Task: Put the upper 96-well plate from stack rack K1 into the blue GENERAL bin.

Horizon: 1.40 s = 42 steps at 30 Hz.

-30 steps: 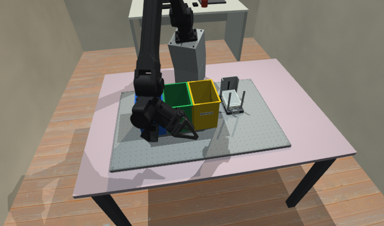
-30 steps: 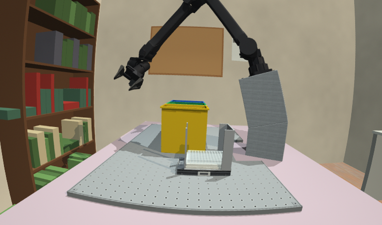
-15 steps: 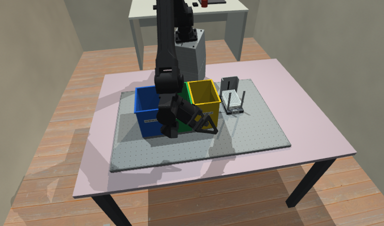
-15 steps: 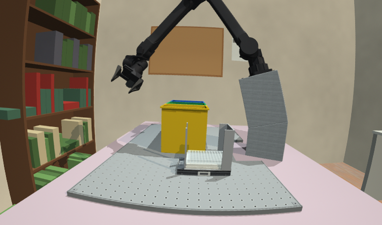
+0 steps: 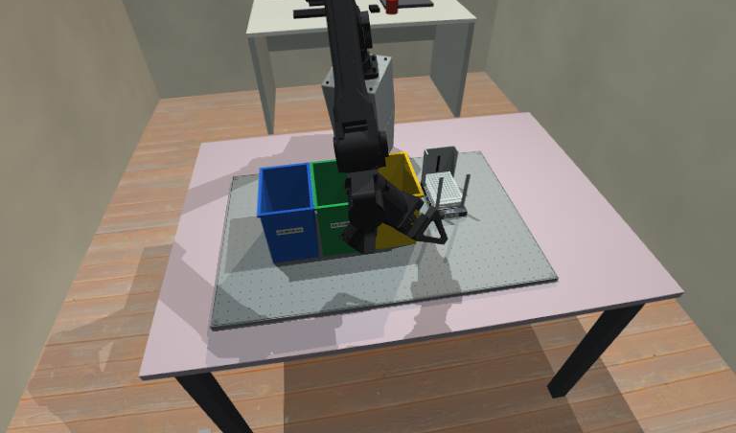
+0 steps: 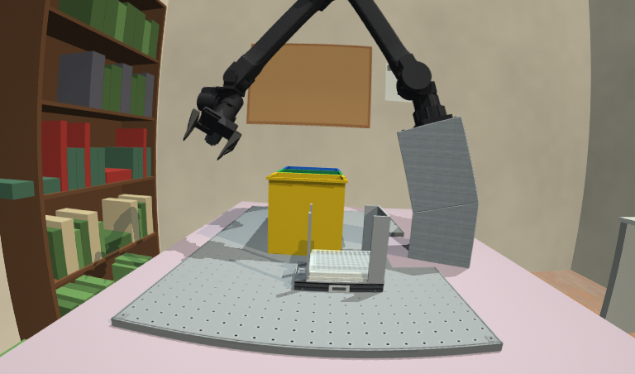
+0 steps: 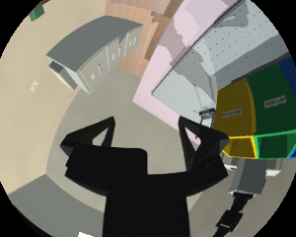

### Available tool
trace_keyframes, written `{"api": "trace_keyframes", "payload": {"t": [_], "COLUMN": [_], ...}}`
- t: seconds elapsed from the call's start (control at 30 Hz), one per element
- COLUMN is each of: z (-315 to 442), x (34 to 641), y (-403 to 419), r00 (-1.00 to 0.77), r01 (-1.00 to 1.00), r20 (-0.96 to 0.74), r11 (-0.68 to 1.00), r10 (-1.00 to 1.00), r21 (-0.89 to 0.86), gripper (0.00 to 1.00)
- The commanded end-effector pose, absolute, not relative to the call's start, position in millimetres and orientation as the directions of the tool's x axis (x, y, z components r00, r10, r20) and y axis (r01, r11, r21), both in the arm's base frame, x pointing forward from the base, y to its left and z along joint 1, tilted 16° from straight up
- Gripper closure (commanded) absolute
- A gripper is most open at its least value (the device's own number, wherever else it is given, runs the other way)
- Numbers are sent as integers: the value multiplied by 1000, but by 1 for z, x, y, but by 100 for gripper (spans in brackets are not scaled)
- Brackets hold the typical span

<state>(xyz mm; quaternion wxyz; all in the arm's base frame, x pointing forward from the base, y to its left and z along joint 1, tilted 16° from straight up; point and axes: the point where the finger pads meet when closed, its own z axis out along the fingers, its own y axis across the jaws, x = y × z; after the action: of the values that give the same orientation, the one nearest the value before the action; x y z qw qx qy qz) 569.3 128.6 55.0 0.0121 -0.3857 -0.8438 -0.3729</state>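
Note:
The stack rack K1 (image 5: 446,187) stands on the grey perforated plate, right of the bins; it also shows in the exterior view (image 6: 341,262). The white 96-well plates (image 6: 337,263) lie stacked in it, the upper one (image 5: 442,190) on top. The blue bin labelled GENERAL (image 5: 287,212) is the leftmost of three upright bins. My gripper (image 6: 212,134) is open and empty, high in the air in front of the bins. In the top view the gripper (image 5: 428,228) overlaps the yellow bin. The wrist view shows the open fingers with nothing between them.
The green bin (image 5: 333,212) stands in the middle and the yellow bin (image 6: 306,213) next to the rack. The rack has thin upright posts (image 6: 309,229) and a grey back wall (image 6: 376,238). The arm's grey base block (image 6: 440,187) stands behind. A bookshelf (image 6: 79,141) is at the left.

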Motion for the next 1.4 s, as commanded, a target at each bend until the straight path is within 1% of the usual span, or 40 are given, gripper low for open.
{"api": "trace_keyframes", "payload": {"t": [0.0,0.13,0.2,0.23,0.27,0.3,0.47,0.5,0.53,0.57,0.63,0.8,0.9,1.03,1.17,1.37], "z": [68,61,55,71,51,50,46,42,56,55,34,27,21,16,9,0], "x": [563,554,542,557,536,533,528,519,534,530,505,492,476,468,449,429], "y": [141,155,162,167,168,171,182,184,191,194,196,212,219,223,231,246], "r00": [-736,-725,-755,-776,-769,-770,-762,-781,-801,-812,-808,-800,-843,-848,-885,-876], "r01": [618,628,612,576,600,599,602,589,553,541,560,565,514,506,449,459], "r20": [267,276,249,204,231,230,227,216,172,156,181,177,133,124,78,72], "r11": [458,443,516,540,550,550,534,577,599,625,638,622,710,719,795,780], "r10": [622,631,606,597,596,596,606,586,574,563,560,573,521,515,459,476], "r21": [639,639,600,613,581,582,593,566,579,563,528,542,481,477,408,425], "gripper": [0,0,0,0,0,0,0,0,0,0,0,0,0,0,0,0]}}
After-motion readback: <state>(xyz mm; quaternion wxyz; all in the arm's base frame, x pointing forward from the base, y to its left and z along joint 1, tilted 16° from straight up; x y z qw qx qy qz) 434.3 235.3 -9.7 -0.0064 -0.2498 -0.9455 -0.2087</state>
